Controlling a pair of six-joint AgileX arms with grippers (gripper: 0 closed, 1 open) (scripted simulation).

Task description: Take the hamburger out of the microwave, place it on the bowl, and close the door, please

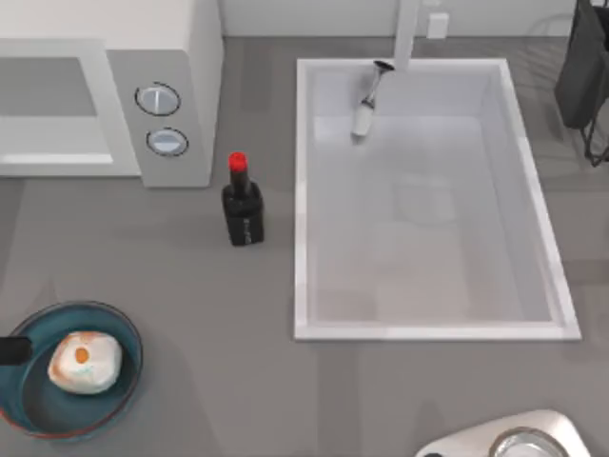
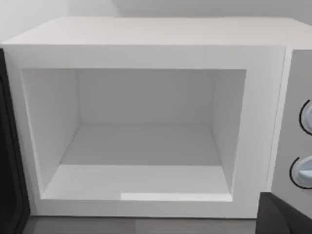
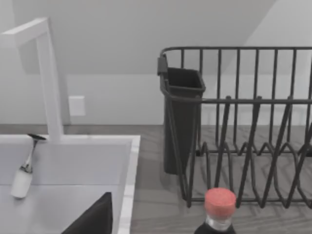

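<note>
The hamburger [image 1: 85,362] lay inside the bowl [image 1: 29,400], which sat at the near left corner of the table, well apart from the microwave [image 1: 190,57] at the far left. A small dark shape touched the bowl's left rim at the edge of the top view; it may have been part of the left arm, but I could not tell. The left wrist view looked straight into the microwave [image 2: 146,34]: its white cavity [image 2: 146,146] was bare and the door [image 2: 9,195] stood swung out as a dark slab beside the opening. Two round silver dials [image 1: 158,99] sat on the grey panel on the microwave's right side.

A dark bottle with a red cap [image 1: 242,205] stood upright just in front of the microwave's right end, between it and the sink [image 1: 303,190]. In the sink's far part a small utensil with a white handle lay below the white tap [image 1: 407,33]. A black dish rack [image 3: 243,122] with a dark cutlery holder [image 3: 180,122] stood at the far right. A steel pan [image 1: 519,444] sat at the near right edge.

Only one of each claw's fingers could be made out, so how far open they were I could not tell
</note>
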